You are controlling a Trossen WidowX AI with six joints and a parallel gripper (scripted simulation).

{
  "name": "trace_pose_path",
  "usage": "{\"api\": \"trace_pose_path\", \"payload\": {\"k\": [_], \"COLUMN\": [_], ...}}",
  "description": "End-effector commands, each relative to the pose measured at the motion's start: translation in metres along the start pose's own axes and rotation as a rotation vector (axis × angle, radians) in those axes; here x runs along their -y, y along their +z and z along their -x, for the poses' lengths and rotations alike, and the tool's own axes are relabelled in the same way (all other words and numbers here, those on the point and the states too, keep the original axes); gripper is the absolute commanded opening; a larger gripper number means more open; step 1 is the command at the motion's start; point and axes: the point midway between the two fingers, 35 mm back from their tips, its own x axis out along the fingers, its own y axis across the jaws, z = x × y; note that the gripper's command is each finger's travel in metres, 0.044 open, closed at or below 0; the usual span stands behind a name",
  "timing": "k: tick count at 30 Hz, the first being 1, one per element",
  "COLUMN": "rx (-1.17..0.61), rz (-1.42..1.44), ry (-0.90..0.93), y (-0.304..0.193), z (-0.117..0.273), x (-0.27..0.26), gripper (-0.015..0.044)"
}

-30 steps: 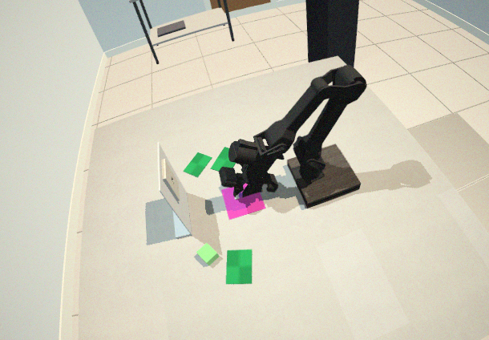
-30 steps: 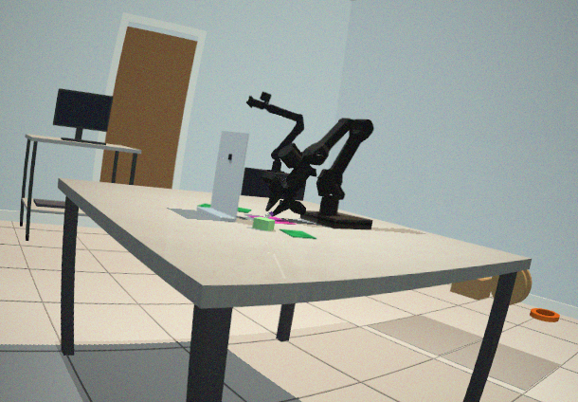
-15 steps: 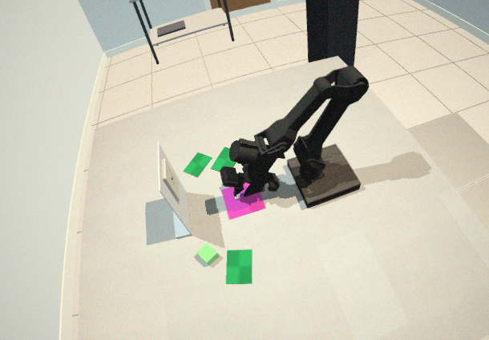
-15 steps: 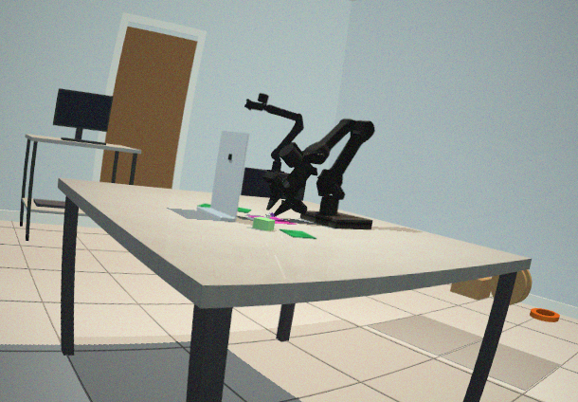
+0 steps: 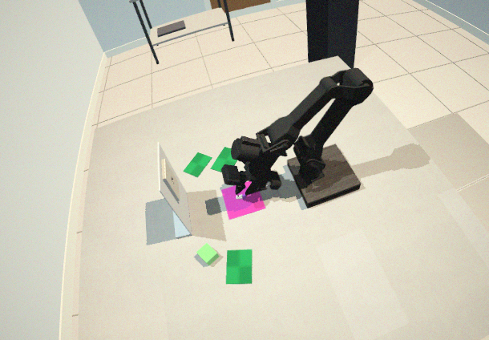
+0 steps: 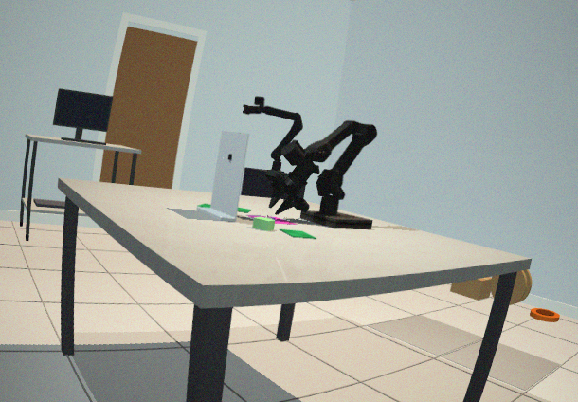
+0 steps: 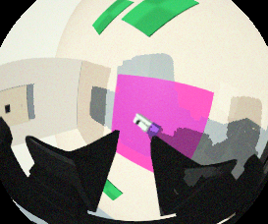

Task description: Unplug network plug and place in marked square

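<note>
The plug (image 5: 240,197) (image 7: 143,123), white with a purple end, lies on the magenta marked square (image 5: 236,214) (image 6: 285,222) (image 7: 146,90), inside its outline. My gripper (image 5: 242,193) (image 6: 274,210) (image 7: 135,137) is open and empty, pointing down over the square. In the wrist view the plug shows beyond the fingertips, its purple end close to the right fingertip; whether they touch is unclear. The upright panel (image 5: 182,211) (image 6: 227,186) (image 7: 58,74) stands beyond the square, and its socket (image 5: 172,180) (image 7: 7,108) shows a dark, empty opening. The plug is too small to make out in the exterior view.
A light green block (image 5: 207,254) (image 6: 263,224) sits near the panel's foot. A green patch (image 5: 239,266) (image 6: 298,234) lies beside it. Two more green patches (image 5: 197,164) (image 5: 224,159) lie on the square's other side. A second dark arm (image 6: 284,112) stands in the background.
</note>
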Motion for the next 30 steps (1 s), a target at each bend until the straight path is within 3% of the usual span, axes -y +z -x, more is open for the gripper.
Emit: {"api": "trace_pose_path", "payload": {"k": [1,30], "rx": [0.003,0.002], "rz": [-0.004,-0.003], "ry": [0.009,0.005], "y": [0.0,-0.001], "z": [0.004,0.026], "x": [-0.002,-0.01], "gripper": [0.0156,0.0156]}}
